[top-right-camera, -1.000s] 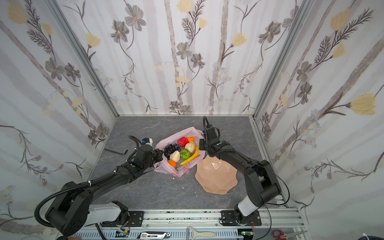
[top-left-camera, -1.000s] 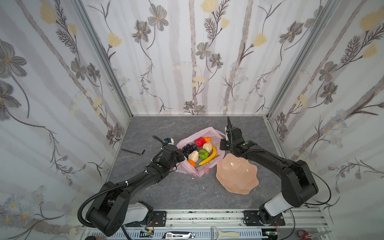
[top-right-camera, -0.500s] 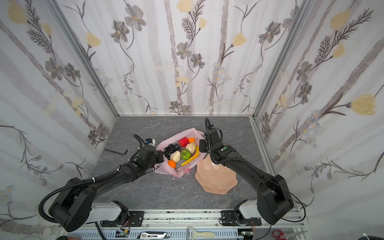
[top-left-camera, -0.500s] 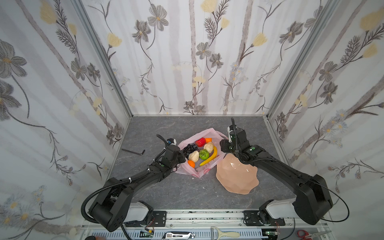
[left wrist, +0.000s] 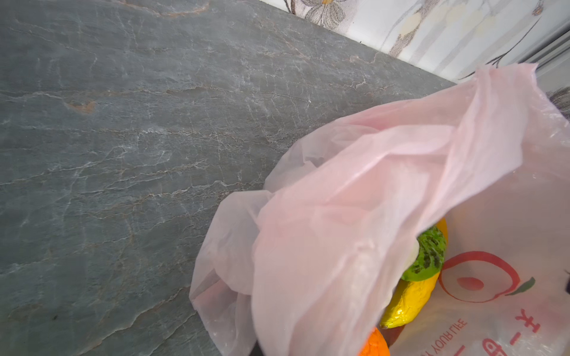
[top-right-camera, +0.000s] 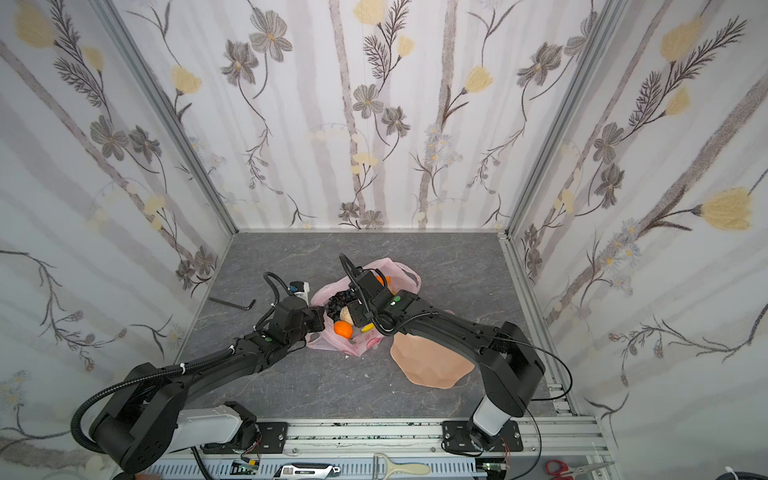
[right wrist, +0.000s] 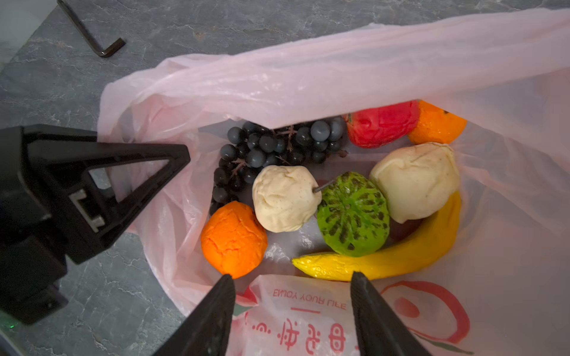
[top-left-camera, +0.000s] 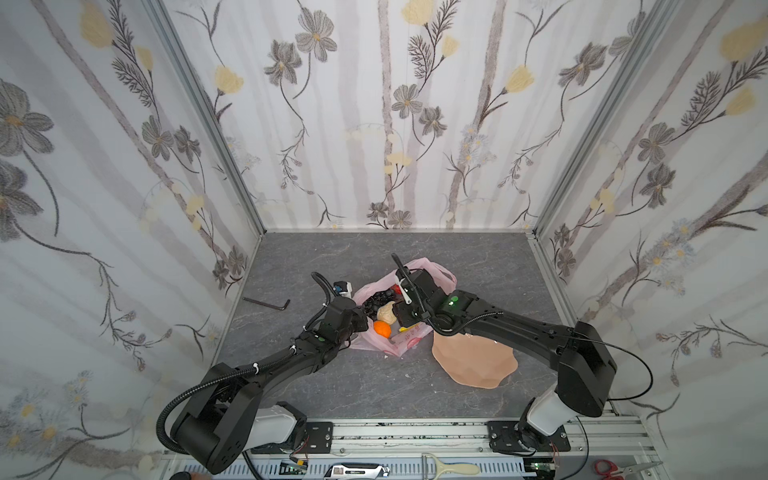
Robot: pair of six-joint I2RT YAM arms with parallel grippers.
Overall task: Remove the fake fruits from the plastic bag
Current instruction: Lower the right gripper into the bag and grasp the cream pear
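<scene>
Fake fruits [right wrist: 351, 212] in plastic bag [right wrist: 308, 77], under parted right gripper [right wrist: 291, 276], left gripper [right wrist: 180, 157] seemingly pinching rim

Bright, soft, even light fills both top views, and the arms cast only faint, diffuse shadows on the grey stone-patterned surface [top-left-camera: 478, 270]. Wide-angle distortion bows the floral-papered walls [top-left-camera: 374, 124] outward at the edges. In the left wrist view the translucent pink plastic bag [left wrist: 370, 185] looks hazy, close to the lens. In the right wrist view, small glare spots fleck the glossy yellow toy banana [right wrist: 401, 255].
</scene>
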